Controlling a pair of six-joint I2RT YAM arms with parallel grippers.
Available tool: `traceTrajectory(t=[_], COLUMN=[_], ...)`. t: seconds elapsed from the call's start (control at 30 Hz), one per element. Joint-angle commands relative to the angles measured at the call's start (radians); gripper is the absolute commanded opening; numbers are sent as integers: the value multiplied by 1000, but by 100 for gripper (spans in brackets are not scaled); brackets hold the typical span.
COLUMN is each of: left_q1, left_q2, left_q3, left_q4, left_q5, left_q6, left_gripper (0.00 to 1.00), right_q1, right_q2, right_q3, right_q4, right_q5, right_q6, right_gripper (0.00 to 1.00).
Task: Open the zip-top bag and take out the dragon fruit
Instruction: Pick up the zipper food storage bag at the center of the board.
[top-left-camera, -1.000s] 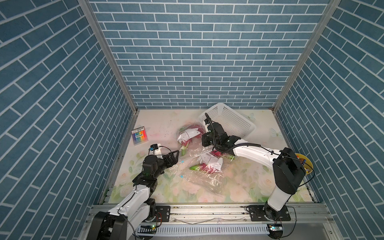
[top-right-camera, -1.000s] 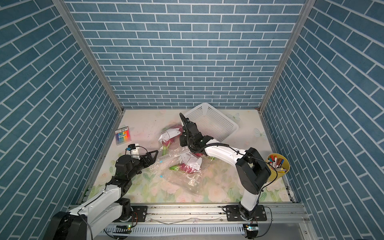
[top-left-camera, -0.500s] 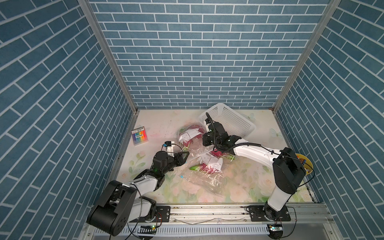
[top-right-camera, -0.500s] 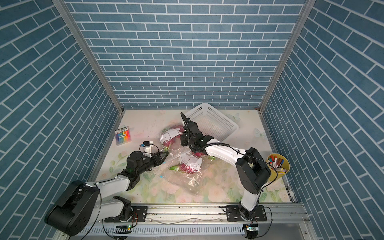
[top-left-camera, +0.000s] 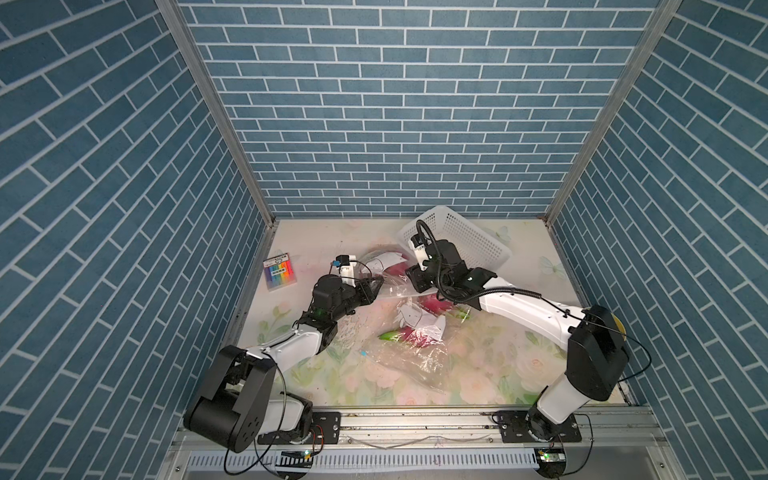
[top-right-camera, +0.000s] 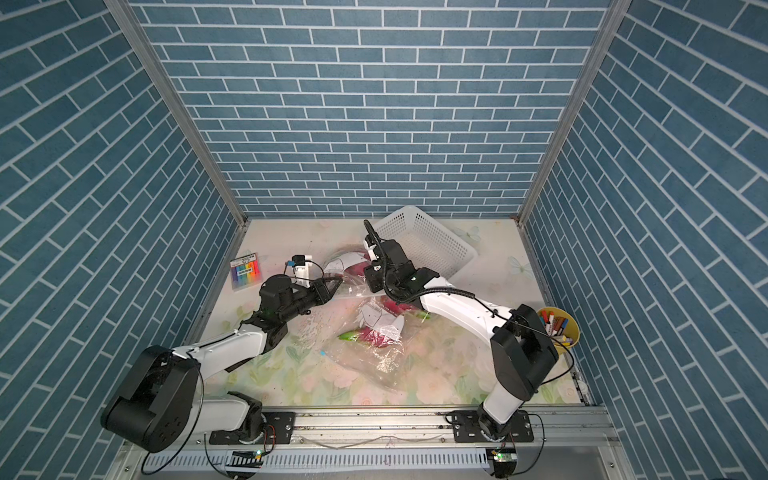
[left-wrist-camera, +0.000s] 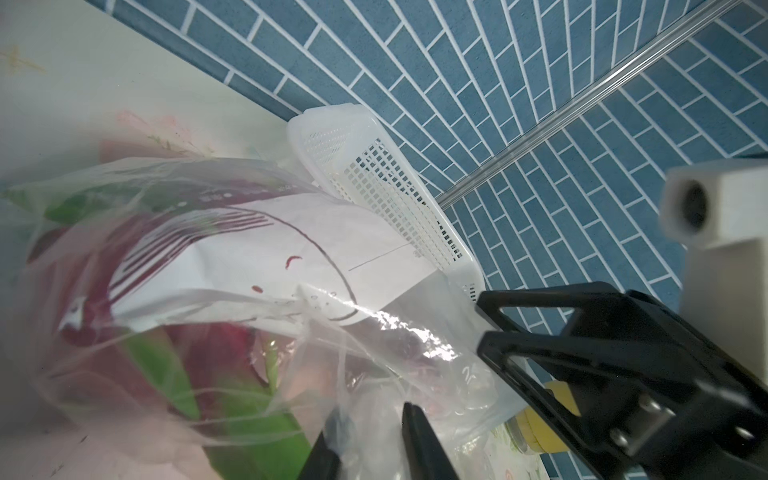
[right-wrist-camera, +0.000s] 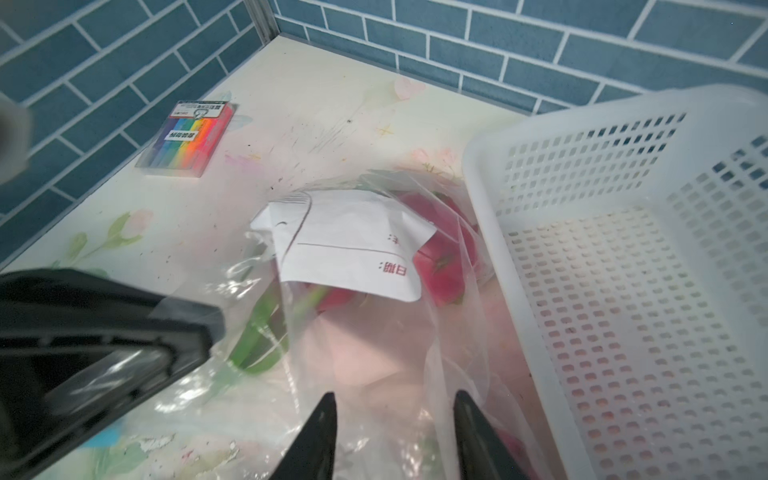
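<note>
A clear zip-top bag (top-left-camera: 384, 266) with a white label lies at the back beside the basket, and a red and green dragon fruit (right-wrist-camera: 440, 257) shows through it. My left gripper (top-left-camera: 376, 284) reaches its near edge; in the left wrist view the fingers (left-wrist-camera: 415, 432) are drawn in on bunched film of the bag (left-wrist-camera: 374, 332). My right gripper (top-left-camera: 411, 278) hovers over the same film, and in the right wrist view its fingers (right-wrist-camera: 324, 415) stand apart with nothing pinched. Stretched plastic runs between the two grippers.
A second clear bag (top-left-camera: 415, 345) with another dragon fruit (top-left-camera: 415, 336) lies in front, mid-table. A white perforated basket (top-left-camera: 465, 245) stands tilted at the back right. A rainbow marker pack (top-left-camera: 280, 272) lies at the left wall, and a yellow cup of pens (top-right-camera: 557, 328) at the right.
My left arm has reached forward to the bag and its jaws have closed from wide onto the film. The right jaws have gone from shut to open; that arm has hardly moved.
</note>
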Motion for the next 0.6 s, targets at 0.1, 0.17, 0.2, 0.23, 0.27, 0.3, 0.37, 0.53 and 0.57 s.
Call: traceTrajectory(t=[0.1,0.17,0.2,0.23,0.27,0.3,0.37,0.53,0.57], left_q1=[-3,-3,-2,0,1,4,9,25,29], left_q2=[34,33,30,26,25,21,21,31,32], left_q3=[78,93,99,105,108,114,128,161,161], left_q4=[-99,-126,-142,-152,-156,-161,-175,-230,-237], left_q5=[76,81,89,100,111,125,157,216,217], left_q6=[-13,-12,-12,-10,-14,-19,-27,-32,-33], left_gripper=[27,27,27,27,26,26,24,24,24], right_q1=[83,116,131,142,150,158,164,166,168], right_q2=[-22,-16,-12,-5,3,15,34,83,89], right_q3=[15,22,25,27,27,23,6,-17,-27], right_q4=[-56,-56,-56,-51,-46,-35,1,82,99], right_q5=[18,43,46,45,47,56,72,81,88], right_q6=[-179,-214,-234,-248,-257,-266,-279,-284,-283], right_gripper=[48,48,49,50,50,51,54,64,67])
